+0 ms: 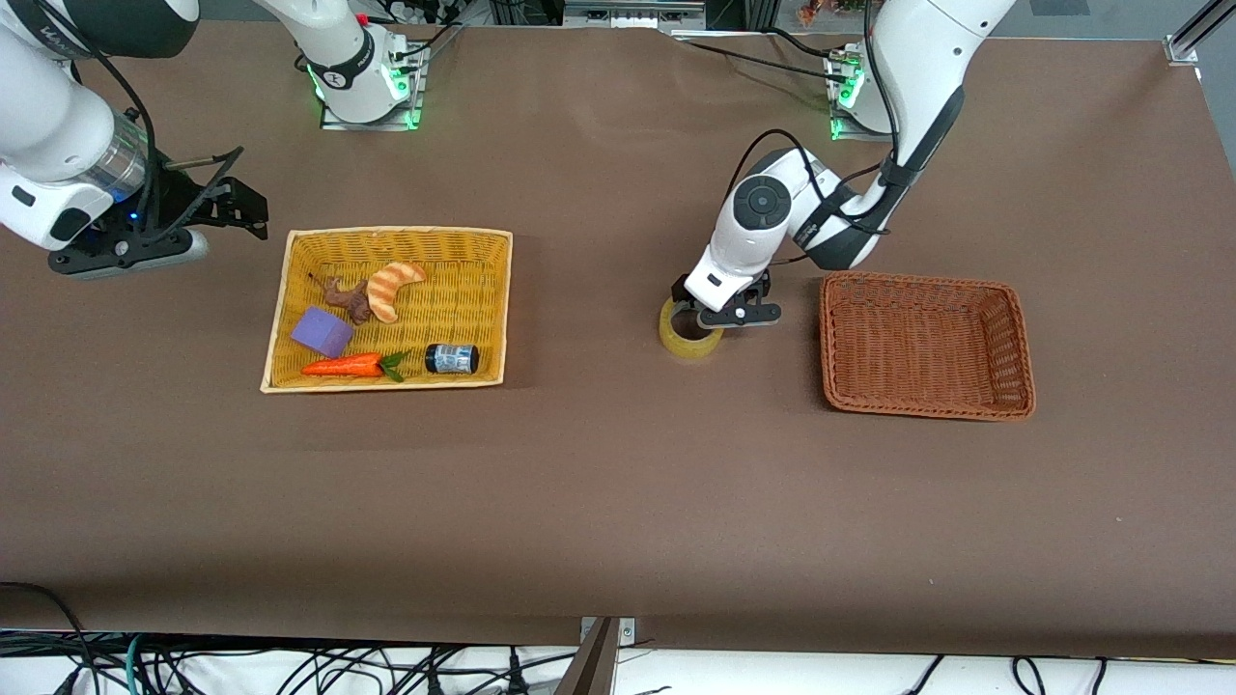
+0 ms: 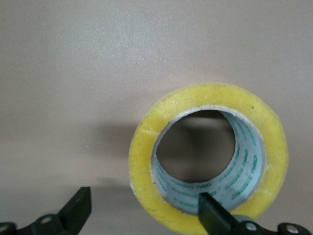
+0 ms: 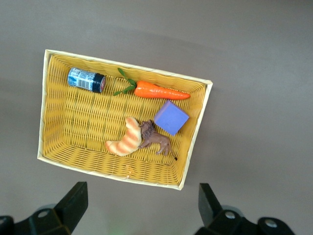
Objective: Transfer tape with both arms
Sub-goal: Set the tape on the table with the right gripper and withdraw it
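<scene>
The tape [image 1: 688,342] is a yellowish roll lying flat on the brown table between the two baskets. My left gripper [image 1: 710,317] is down at it, open. In the left wrist view one finger [image 2: 213,216] stands inside the hollow centre of the tape [image 2: 146,147], the other finger [image 2: 77,209] outside the ring with a gap to it, so the left gripper [image 2: 144,198] straddles the ring's wall. My right gripper [image 1: 237,205] waits in the air, open, beside the yellow basket at the right arm's end. The right gripper [image 3: 142,198] holds nothing.
The yellow wicker basket [image 1: 386,233] [image 3: 122,66] holds a small dark jar [image 1: 451,359], a carrot [image 1: 346,366], a purple block [image 1: 323,331], a croissant [image 1: 394,288] and a toy lion [image 1: 348,299]. A brown wicker basket [image 1: 922,282] stands toward the left arm's end, beside the tape.
</scene>
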Robot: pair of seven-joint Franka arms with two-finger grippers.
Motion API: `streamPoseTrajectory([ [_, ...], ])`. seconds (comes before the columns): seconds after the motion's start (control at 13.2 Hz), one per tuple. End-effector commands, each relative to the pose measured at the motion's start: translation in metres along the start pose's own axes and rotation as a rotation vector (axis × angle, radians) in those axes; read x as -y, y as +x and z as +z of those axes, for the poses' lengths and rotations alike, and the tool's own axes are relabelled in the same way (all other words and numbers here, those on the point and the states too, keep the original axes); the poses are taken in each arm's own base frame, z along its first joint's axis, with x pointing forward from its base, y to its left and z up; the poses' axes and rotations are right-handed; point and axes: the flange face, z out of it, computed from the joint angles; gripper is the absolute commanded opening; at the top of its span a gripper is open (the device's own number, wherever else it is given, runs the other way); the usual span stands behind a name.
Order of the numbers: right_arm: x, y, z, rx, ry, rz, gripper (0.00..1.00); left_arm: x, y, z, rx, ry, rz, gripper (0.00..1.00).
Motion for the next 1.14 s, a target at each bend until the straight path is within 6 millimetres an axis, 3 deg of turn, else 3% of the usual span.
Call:
streamPoseTrajectory([
  [0.0, -0.002, -0.009, -0.002, 0.012, 0.02, -0.005, 1.0, -0.003, 0.007, 0.013, -0.007, 0.008, -0.041, 0.48],
  [0.08, -0.003, -0.009, -0.001, 0.012, 0.02, -0.002, 1.0, 0.002, 0.013, 0.016, -0.007, 0.009, -0.064, 0.51],
  [0.23, -0.004, -0.009, -0.003, 0.009, 0.02, -0.004, 1.0, 0.014, 0.034, 0.013, -0.017, 0.001, -0.091, 0.76],
  [0.3, -0.004, -0.009, -0.003, 0.008, 0.02, -0.004, 1.0, 0.017, 0.047, 0.005, -0.029, -0.01, -0.116, 0.77],
  [0.68, -0.012, -0.009, -0.009, -0.003, 0.019, 0.012, 1.0, 0.012, 0.068, -0.018, 0.012, -0.045, -0.198, 0.94],
  [0.83, -0.011, -0.007, -0.015, -0.015, 0.017, 0.017, 1.0, 0.012, 0.072, -0.022, 0.023, -0.049, -0.165, 0.9],
  [0.99, -0.011, -0.008, -0.016, -0.016, 0.017, 0.017, 1.0, 0.013, 0.072, -0.017, 0.03, -0.044, -0.159, 0.67],
  [1.06, -0.011, -0.008, -0.015, -0.013, 0.019, 0.018, 1.0, 0.013, 0.071, -0.014, 0.033, -0.041, -0.155, 0.49],
])
